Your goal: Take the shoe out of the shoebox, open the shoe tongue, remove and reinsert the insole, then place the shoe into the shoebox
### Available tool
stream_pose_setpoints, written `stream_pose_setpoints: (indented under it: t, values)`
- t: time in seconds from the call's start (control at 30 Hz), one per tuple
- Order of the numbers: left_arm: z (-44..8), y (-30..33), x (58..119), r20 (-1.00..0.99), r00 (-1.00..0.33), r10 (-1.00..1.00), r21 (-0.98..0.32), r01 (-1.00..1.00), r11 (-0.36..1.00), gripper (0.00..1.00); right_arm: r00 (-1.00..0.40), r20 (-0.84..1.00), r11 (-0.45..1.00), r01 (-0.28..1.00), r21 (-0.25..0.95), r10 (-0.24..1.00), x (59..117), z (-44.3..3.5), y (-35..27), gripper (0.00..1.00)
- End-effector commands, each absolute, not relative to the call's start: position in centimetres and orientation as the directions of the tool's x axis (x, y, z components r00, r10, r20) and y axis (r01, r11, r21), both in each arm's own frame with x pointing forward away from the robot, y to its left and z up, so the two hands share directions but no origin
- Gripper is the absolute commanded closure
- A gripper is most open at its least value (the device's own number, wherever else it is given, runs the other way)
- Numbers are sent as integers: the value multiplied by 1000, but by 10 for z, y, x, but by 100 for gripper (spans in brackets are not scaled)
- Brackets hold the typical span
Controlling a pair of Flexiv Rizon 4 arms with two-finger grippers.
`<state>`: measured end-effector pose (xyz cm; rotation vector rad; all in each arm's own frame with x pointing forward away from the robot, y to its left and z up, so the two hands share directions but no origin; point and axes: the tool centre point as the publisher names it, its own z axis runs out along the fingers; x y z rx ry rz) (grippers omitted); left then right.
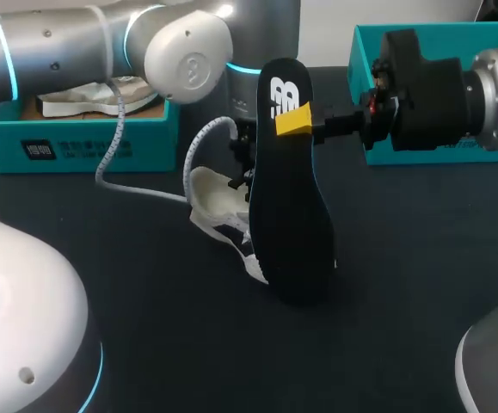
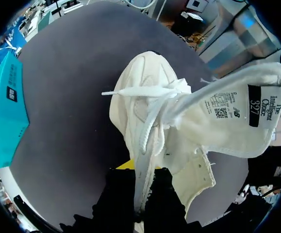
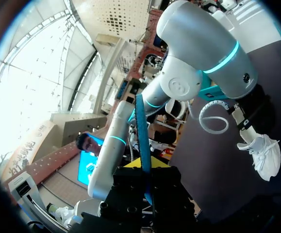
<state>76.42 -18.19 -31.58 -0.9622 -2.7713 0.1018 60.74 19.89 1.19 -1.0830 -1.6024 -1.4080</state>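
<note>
A white shoe lies on the dark table, its tongue pulled open. My left gripper stands over the shoe's far end. In the left wrist view this gripper is shut on the shoe's collar edge. My right gripper is shut on one end of a black insole, which is held roughly level high above the table. In the right wrist view the insole shows edge-on between the fingers of the right gripper. The shoe lies beyond and to one side.
A teal shoebox with paper in it stands at the back left, also seen beside the shoe. A second teal box part sits at the back right, behind my right arm. A white cable loops over the table left of the shoe.
</note>
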Motion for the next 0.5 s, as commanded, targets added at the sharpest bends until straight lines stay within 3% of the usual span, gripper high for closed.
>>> stream_pose_setpoints:
  t: [0.03,0.1,0.13,0.17,0.23,0.27,0.5]
  values:
    - [-315,-180,764,167,-766,620,-135,606,784,100,-376,918,46,927,373,125,609,11,203,100]
    - [-315,-180,764,176,-747,641,-156,622,768,100,-376,918,46,927,373,125,609,11,203,100]
    - [-315,-181,764,207,-699,685,-121,676,727,100,-376,918,46,927,373,125,609,11,203,100]
    - [-316,-182,764,256,-616,745,-200,720,664,100,-376,918,46,927,373,125,609,11,203,100]
    - [-318,-184,766,327,-483,812,-207,802,560,100,-376,918,46,927,373,125,609,11,203,100]
    - [-317,-182,769,328,-443,834,-274,801,533,100,-376,918,46,927,373,125,609,11,203,100]
    - [-319,-187,771,389,-108,915,-309,920,240,100,-376,918,46,927,373,125,609,11,203,100]
